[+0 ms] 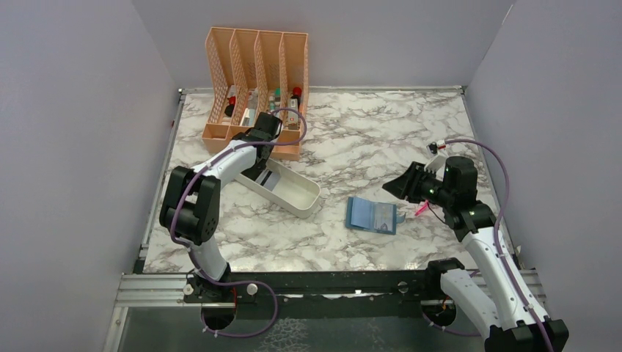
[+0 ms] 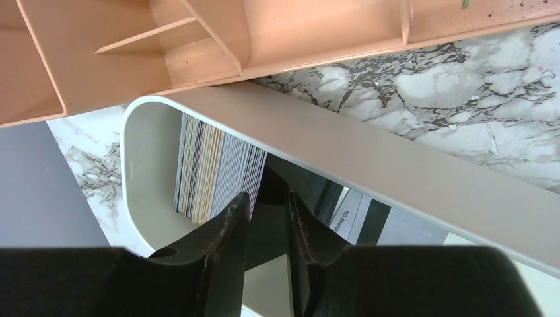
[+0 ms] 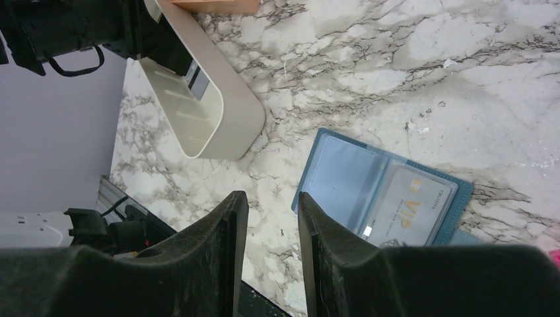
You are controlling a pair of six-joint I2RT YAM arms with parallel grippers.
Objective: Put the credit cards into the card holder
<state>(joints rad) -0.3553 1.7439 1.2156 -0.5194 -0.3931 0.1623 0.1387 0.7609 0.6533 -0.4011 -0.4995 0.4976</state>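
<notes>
**Clearances.** The long white oblong plastic tray (image 1: 314,198) lies at a slant on the table. Its far end touches, or nearly touches, the front lip of the tall peach mesh four-slot organizer (image 1: 257,51). On the left wrist view that lip overhangs the tray's rounded end, so room is tight there. The left gripper (image 2: 267,196) reaches down into that far end. Its jaws are drawn close, with only a narrow dark gap between the fingers (image 2: 231,228). Whether a card is pinched in that gap cannot be told.

A stack of thin plastic credit cards (image 2: 211,168), standing on edge in pale, striped colours, sits inside the tray just beyond the fingertips.

**Task item.** The small teal-blue fold-over card holder (image 1: 372,215) lies opened flat to the right of the tray's near end, apart from it, with bare marble between. One pale grey card marked VIP (image 3: 413,206) sits in the holder's pocket farther from the tray. The pocket nearer the tray shows plain light blue.

The right gripper (image 3: 270,196) hovers right of the tray, beside the holder. Its jaws are parted and nothing is between them.

**Surface and enclosure.** The white marble-patterned tabletop (image 1: 367,132) lies broad and bare to the right of and behind the tray. Plain lilac walls (image 1: 73,110) close in the left, back and right sides. A black metal rail (image 1: 330,282) runs along the near edge.
</notes>
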